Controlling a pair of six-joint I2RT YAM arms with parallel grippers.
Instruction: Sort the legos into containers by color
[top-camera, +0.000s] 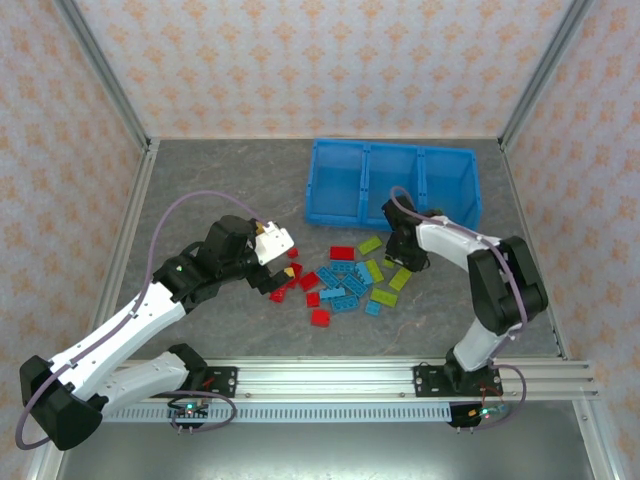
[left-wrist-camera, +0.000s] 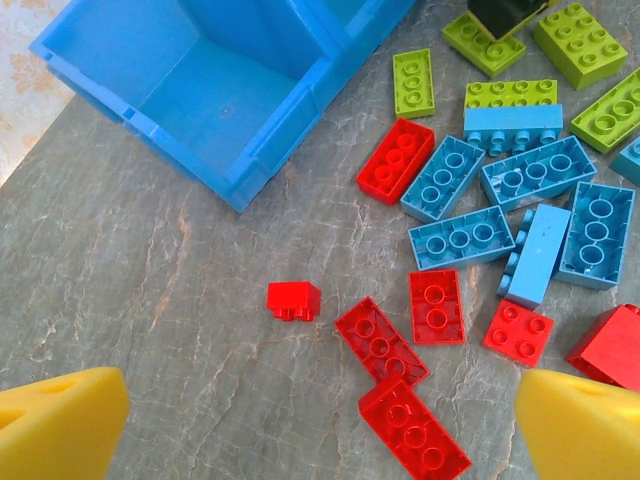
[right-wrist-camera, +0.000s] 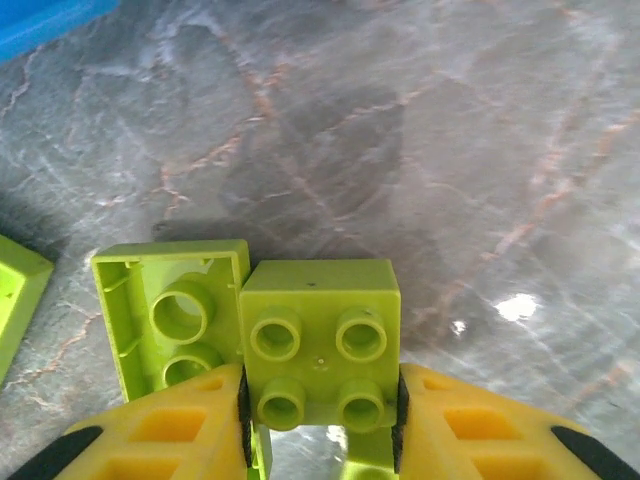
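Note:
Red, light blue and lime legos lie scattered in front of the blue tray, whose left and middle compartments look bare. My left gripper hovers open over the red bricks at the pile's left end. In the left wrist view its yellow fingertips flank two long red bricks, and a small red brick lies apart. My right gripper sits low at the pile's right side. It is shut on a square lime green brick, studs facing the camera, beside an upturned lime brick.
The tray's near corner stands just beyond the red bricks. Light blue bricks and lime ones crowd the pile's right part. Bare grey tabletop stretches left of the tray. Metal cage posts and patterned walls enclose the table.

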